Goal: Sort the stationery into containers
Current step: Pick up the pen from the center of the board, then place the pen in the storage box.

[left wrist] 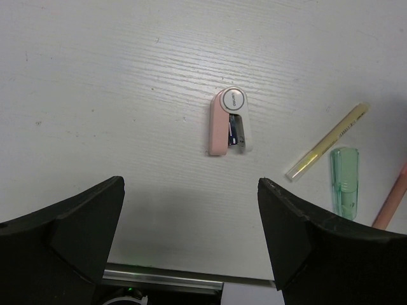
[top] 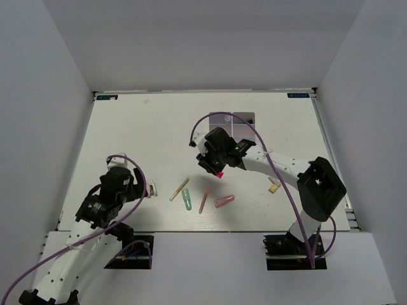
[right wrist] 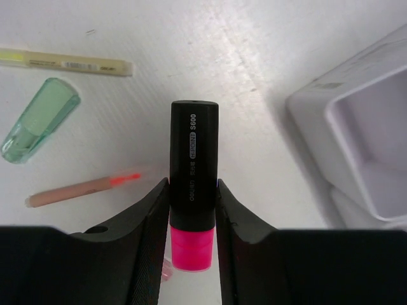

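Note:
My right gripper (right wrist: 193,194) is shut on a black marker with a pink cap (right wrist: 193,159), held above the table; from above the gripper (top: 216,168) hangs just in front of the white containers (top: 240,121), which the arm partly hides. One open compartment of the containers (right wrist: 365,143) shows on the right of the wrist view. On the table lie a yellow pen (top: 179,189), a green tube (top: 187,199), an orange stick (top: 204,199), a pink tube (top: 224,201) and a beige block (top: 274,185). My left gripper (left wrist: 191,190) is open and empty, just short of a small pink-and-white stapler (left wrist: 230,122).
The left gripper (top: 141,186) is raised over the table's left front, near the metal front edge (left wrist: 165,276). The yellow pen (left wrist: 329,141), green tube (left wrist: 344,179) and orange stick (left wrist: 391,200) lie to its right. White walls enclose the table.

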{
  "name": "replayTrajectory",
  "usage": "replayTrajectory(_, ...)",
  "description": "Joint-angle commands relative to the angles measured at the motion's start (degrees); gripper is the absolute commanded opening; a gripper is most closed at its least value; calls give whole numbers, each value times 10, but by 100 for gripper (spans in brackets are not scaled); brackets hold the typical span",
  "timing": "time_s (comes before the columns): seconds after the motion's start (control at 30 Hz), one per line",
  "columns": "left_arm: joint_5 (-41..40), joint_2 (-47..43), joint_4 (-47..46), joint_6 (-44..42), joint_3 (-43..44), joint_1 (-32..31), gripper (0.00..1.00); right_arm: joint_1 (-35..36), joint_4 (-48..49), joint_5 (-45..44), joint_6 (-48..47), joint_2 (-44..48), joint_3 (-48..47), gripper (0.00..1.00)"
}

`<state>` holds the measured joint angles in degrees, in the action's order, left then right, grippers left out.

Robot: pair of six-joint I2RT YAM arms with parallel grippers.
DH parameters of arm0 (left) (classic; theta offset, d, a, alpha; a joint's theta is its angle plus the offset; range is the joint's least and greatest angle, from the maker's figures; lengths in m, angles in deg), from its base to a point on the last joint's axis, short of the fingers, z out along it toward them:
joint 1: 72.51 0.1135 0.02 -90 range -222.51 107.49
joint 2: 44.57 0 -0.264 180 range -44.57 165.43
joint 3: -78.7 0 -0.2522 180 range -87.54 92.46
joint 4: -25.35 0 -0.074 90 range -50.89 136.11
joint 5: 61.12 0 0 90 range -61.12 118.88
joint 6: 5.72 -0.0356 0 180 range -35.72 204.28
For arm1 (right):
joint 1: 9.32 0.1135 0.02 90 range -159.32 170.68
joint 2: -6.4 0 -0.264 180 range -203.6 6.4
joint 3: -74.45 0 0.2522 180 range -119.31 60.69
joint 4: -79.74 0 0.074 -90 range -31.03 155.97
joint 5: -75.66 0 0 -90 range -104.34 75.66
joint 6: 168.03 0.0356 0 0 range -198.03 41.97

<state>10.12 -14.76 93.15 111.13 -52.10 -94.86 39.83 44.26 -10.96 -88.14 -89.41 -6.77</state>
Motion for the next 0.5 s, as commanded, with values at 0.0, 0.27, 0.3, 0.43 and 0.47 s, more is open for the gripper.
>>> replayTrajectory(0.0,4,-4,3,3,-1,2,96,2,-20,-68,-62,38,-50,8)
replayTrajectory(0.27,7,-5,2,4,-4,1,96,-16,-52,-230,-287,71,-131,1)
replayTrajectory(0.3,7,-4,-2,4,-4,2,96,-17,-48,-260,-306,73,-137,0)
replayTrajectory(0.43,13,-5,-3,4,-3,2,96,-36,-27,-306,-401,84,-145,0)
replayTrajectory(0.47,13,-4,-3,3,-4,2,96,-41,-27,-309,-440,84,-148,0)
